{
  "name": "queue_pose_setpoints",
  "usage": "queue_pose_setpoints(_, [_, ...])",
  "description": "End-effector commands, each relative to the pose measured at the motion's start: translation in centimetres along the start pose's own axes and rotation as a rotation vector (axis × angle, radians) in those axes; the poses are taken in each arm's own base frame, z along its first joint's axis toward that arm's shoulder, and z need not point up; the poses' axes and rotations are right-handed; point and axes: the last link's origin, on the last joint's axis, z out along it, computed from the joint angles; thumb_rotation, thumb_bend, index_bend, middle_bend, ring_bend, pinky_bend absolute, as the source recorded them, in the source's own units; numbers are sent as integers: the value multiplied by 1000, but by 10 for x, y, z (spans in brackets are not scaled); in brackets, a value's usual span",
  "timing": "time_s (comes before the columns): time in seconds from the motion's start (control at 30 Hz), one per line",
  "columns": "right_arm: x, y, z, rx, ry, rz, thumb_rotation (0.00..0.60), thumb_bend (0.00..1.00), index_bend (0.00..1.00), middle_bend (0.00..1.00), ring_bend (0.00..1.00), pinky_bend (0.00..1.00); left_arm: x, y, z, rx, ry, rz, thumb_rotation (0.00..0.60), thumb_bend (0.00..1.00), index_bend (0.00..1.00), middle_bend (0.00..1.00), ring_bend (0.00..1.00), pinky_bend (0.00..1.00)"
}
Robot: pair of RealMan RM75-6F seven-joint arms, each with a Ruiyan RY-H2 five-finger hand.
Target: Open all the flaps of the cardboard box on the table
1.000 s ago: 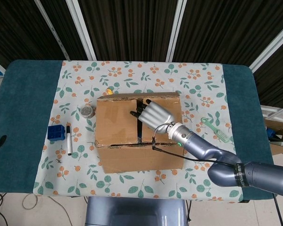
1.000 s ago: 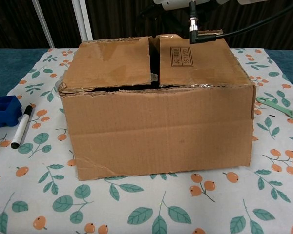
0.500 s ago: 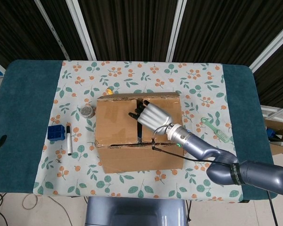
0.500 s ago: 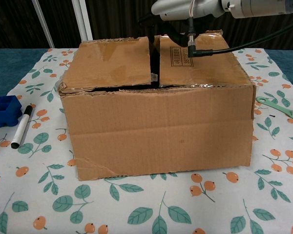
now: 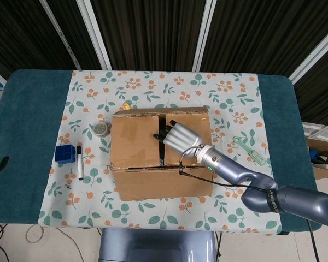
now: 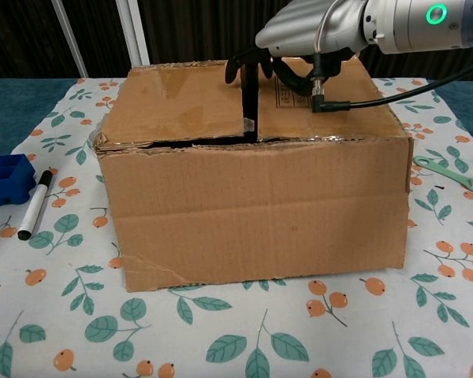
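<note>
A brown cardboard box (image 5: pixel 136 147) (image 6: pixel 252 205) stands mid-table, its two top flaps lying flat with a narrow dark gap between them. My right hand (image 5: pixel 179 137) (image 6: pixel 299 35) hovers low over that gap, palm down, fingers spread. Its dark fingertips (image 5: pixel 163 132) point toward the seam at the inner edge of the right flap (image 6: pixel 323 98). One dark finger (image 6: pixel 250 98) reaches down into the slot in the chest view. The hand holds nothing. The left flap (image 5: pixel 134 139) lies flat. A dark finger of my left hand shows at the left edge of the head view.
Left of the box lie a black-capped marker (image 5: pixel 80 162) (image 6: pixel 36 205), a blue block (image 5: pixel 65 153) (image 6: pixel 4 178) and a small round jar (image 5: pixel 101 129). A green brush (image 5: pixel 250 151) (image 6: pixel 453 175) lies to the right. A yellow object (image 5: pixel 127 105) peeks out behind the box.
My right hand has come down and slightly toward the box's near side over the seam, now large in the chest view, with a finger dipping into the gap. The flaps have not moved.
</note>
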Motion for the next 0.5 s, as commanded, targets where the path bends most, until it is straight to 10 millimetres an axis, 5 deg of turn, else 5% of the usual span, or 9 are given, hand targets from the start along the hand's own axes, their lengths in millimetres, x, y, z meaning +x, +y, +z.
queue_pose_setpoints(0.03, [-2, 0, 1, 2, 3, 5, 600, 1000, 168, 301, 282, 261, -1, 0, 0, 0, -3, 0, 600, 223, 89, 0, 0, 0])
queue_pose_setpoints(0.5, [-3, -7, 7, 23, 10, 0, 600, 1000, 168, 350, 236, 251, 0, 0, 2, 1, -2, -5, 600, 223, 89, 0, 0, 0])
